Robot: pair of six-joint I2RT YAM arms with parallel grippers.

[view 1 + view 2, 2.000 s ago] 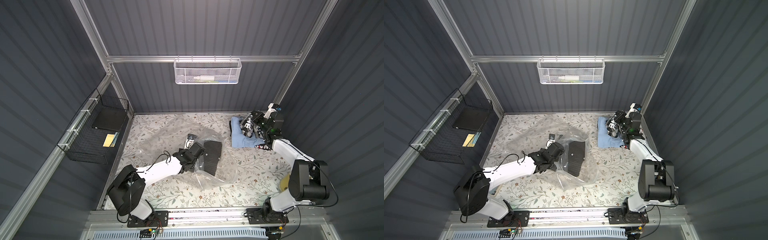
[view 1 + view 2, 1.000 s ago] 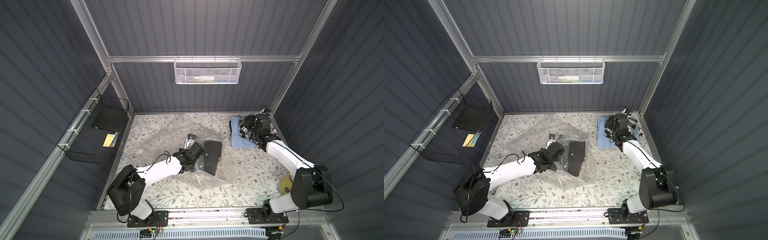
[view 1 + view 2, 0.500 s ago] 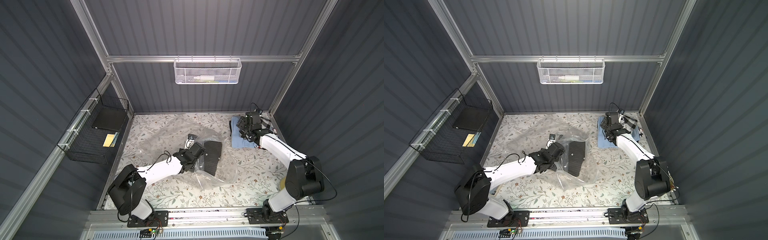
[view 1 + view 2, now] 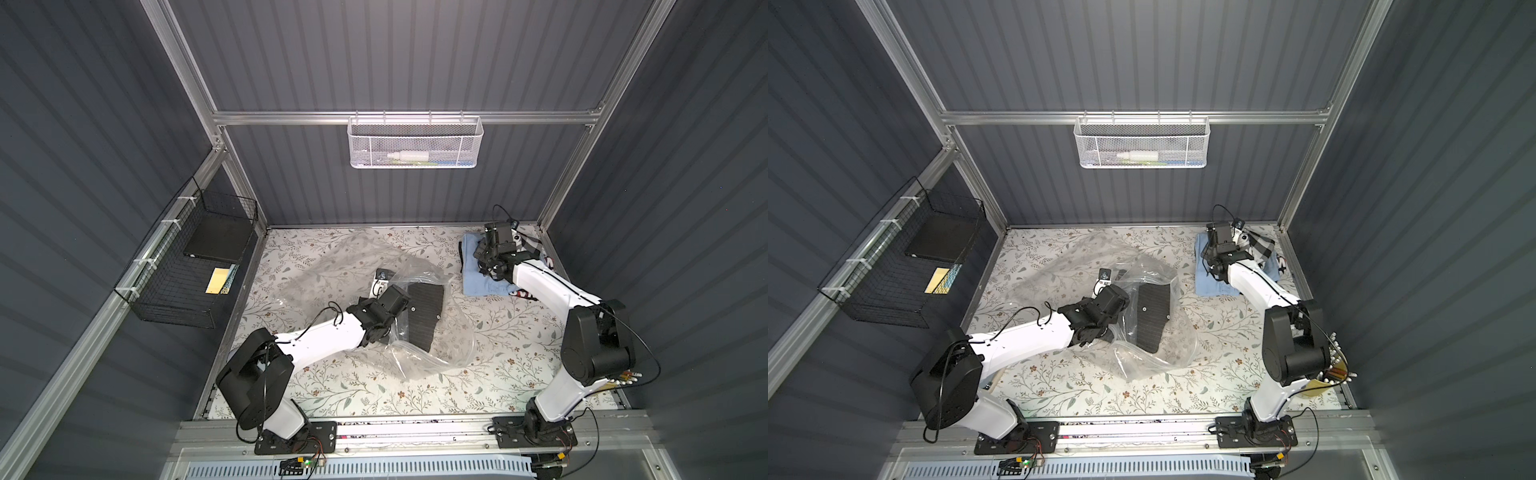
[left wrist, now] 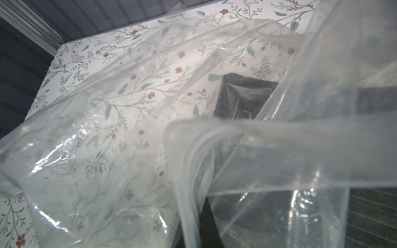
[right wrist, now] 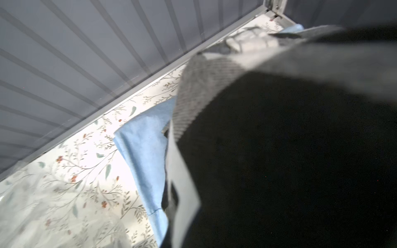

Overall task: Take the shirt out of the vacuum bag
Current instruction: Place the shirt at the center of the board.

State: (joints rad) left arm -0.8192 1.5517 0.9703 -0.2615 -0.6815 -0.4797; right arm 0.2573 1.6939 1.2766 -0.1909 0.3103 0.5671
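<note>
Dark shirt not out: lies inside vacuum bag, just beside left pincer, which is clenched, seemingly on bag's mouth edge. Right pincer, well apart from bag, gaped moments ago, now clenched over blue shirt beside plaid shirt; cloth pinched or not, cannot tell. Likely drop-off next; bag trip after.

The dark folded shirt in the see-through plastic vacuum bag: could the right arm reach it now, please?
Probably not directly: the dark shirt lies covered by the vacuum bag, zip mouth by the left claw; the right claw is shut over the blue cloth in the far corner.
</note>
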